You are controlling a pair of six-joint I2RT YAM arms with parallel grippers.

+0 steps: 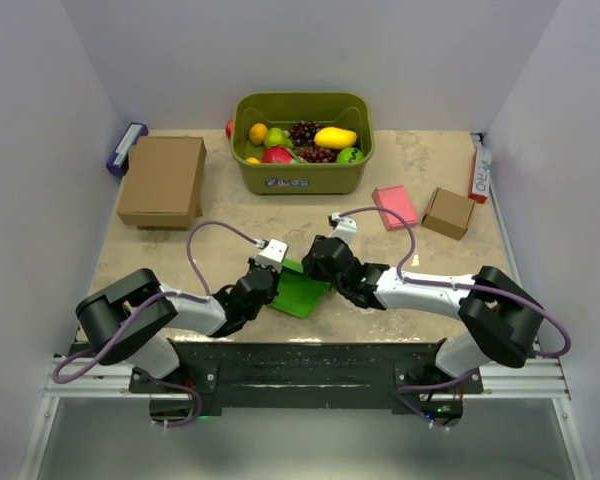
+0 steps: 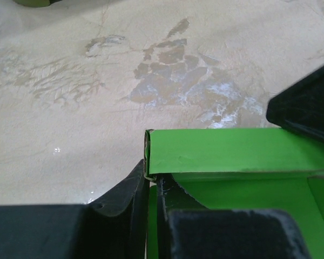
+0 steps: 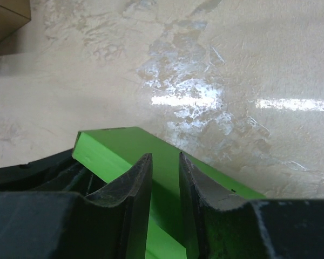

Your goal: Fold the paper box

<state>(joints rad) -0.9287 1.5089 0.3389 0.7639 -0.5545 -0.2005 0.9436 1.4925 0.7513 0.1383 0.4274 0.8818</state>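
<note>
The paper box (image 1: 302,291) lies part-folded by the middle of the worktop's (image 1: 160,255) near edge, walls being raised. The left claw (image 2: 151,181) pinches the end of one upright wall. The right claw (image 3: 160,172) is at the same wall with only a slit between its fingers; whether it grips, I cannot tell. Next, I judge, that wall needs creasing inward while the other side is held down. The box bears no print, and the sticker on the fruit bin (image 1: 302,180) is too small to read.
</note>
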